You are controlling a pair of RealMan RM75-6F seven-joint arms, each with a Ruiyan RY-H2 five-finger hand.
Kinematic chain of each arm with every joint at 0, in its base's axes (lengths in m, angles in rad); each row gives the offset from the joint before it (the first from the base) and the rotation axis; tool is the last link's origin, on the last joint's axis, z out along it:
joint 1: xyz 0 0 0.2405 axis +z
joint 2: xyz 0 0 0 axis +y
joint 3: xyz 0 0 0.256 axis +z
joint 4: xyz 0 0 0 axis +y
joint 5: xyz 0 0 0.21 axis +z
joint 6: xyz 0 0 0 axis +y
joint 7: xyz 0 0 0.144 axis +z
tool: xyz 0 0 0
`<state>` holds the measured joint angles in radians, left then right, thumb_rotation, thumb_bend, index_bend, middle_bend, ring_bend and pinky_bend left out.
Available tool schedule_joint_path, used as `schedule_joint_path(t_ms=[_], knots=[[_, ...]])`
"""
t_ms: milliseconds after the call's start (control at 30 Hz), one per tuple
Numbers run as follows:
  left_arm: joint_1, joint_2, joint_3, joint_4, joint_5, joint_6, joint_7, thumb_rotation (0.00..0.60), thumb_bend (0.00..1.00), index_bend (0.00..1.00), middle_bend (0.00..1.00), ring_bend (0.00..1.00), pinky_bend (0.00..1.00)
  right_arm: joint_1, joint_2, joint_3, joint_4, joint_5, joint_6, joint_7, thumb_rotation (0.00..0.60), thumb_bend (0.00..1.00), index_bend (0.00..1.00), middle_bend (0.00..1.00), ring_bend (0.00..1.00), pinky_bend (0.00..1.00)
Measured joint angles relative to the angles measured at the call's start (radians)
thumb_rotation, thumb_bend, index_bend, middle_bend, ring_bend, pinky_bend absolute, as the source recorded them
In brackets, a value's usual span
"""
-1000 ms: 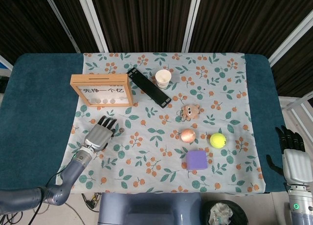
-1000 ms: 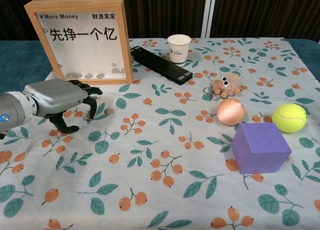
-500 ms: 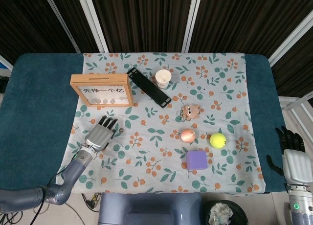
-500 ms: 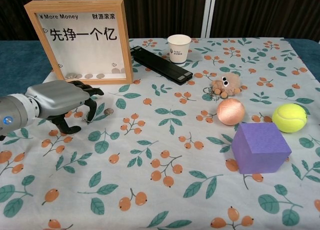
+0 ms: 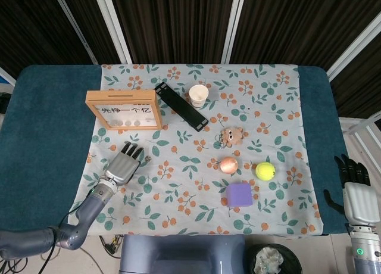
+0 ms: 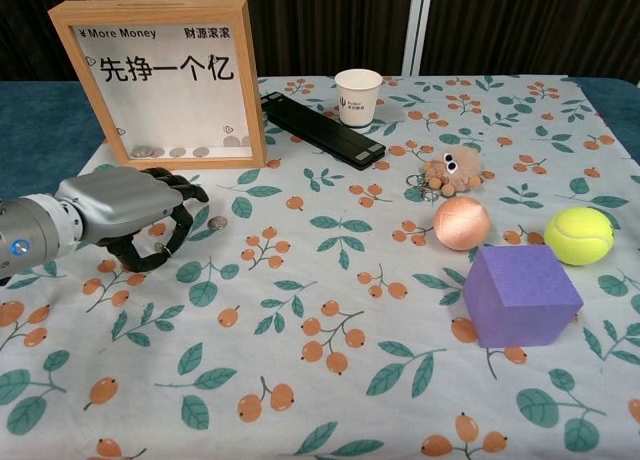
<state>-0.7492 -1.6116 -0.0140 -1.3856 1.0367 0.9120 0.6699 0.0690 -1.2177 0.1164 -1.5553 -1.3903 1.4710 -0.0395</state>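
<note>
Frame (image 6: 165,80) behind left hand (image 6: 125,215); coin (image 6: 218,222) just right; cube (image 6: 520,295) before ball (image 6: 578,234).

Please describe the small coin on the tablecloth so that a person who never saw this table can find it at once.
Start at the wooden coin frame at the cloth's far left. Just in front of its right corner, beside the fingertips of the left hand, lies the coin. It is a flat, dull grey disc, unlike the printed orange berries around it.

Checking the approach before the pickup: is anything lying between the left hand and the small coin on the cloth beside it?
Nothing visible does. The coin lies flat just beyond the left hand, with only bare tablecloth between them. The wooden frame stands behind both, out of that line.
</note>
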Motion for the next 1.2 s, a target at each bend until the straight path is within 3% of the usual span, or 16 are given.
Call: schedule_joint_path(t_ms=[267, 467, 667, 867, 1033, 1200], knots=[[0.012, -0.002, -0.008, 0.01, 0.056, 0.039, -0.05, 0.6, 0.49, 0.71, 0.14, 0.0, 0.0, 0.002, -0.001, -0.004, 0.0, -0.004, -0.008, 0.007, 0.6, 0.39, 0.0, 0.0, 0.0, 0.0], [0.017, 0.037, -0.02, -0.051, 0.095, 0.082, -0.057, 0.6, 0.49, 0.71, 0.15, 0.0, 0.0, 0.001, 0.0, -0.002, 0.0, -0.004, -0.004, 0.01, 0.6, 0.39, 0.0, 0.0, 0.0, 0.0], [0.019, 0.135, -0.042, -0.214, 0.125, 0.137, -0.025, 0.6, 0.49, 0.71, 0.15, 0.0, 0.0, -0.003, 0.004, 0.001, -0.003, -0.003, 0.005, 0.013, 0.6, 0.39, 0.0, 0.0, 0.0, 0.0], [0.012, 0.287, -0.082, -0.446, 0.126, 0.179, 0.049, 0.6, 0.49, 0.71, 0.16, 0.0, 0.0, -0.004, 0.006, 0.001, -0.004, -0.008, 0.011, 0.016, 0.6, 0.39, 0.0, 0.0, 0.0, 0.0], [-0.009, 0.428, -0.144, -0.649, 0.08, 0.196, 0.1, 0.6, 0.49, 0.72, 0.17, 0.0, 0.0, -0.006, 0.006, 0.003, -0.002, -0.004, 0.01, 0.018, 0.6, 0.39, 0.0, 0.0, 0.0, 0.0], [-0.055, 0.545, -0.24, -0.74, -0.048, 0.199, 0.132, 0.6, 0.49, 0.72, 0.16, 0.0, 0.0, -0.003, 0.004, 0.007, 0.006, 0.006, 0.004, 0.021, 0.6, 0.39, 0.0, 0.0, 0.0, 0.0]])
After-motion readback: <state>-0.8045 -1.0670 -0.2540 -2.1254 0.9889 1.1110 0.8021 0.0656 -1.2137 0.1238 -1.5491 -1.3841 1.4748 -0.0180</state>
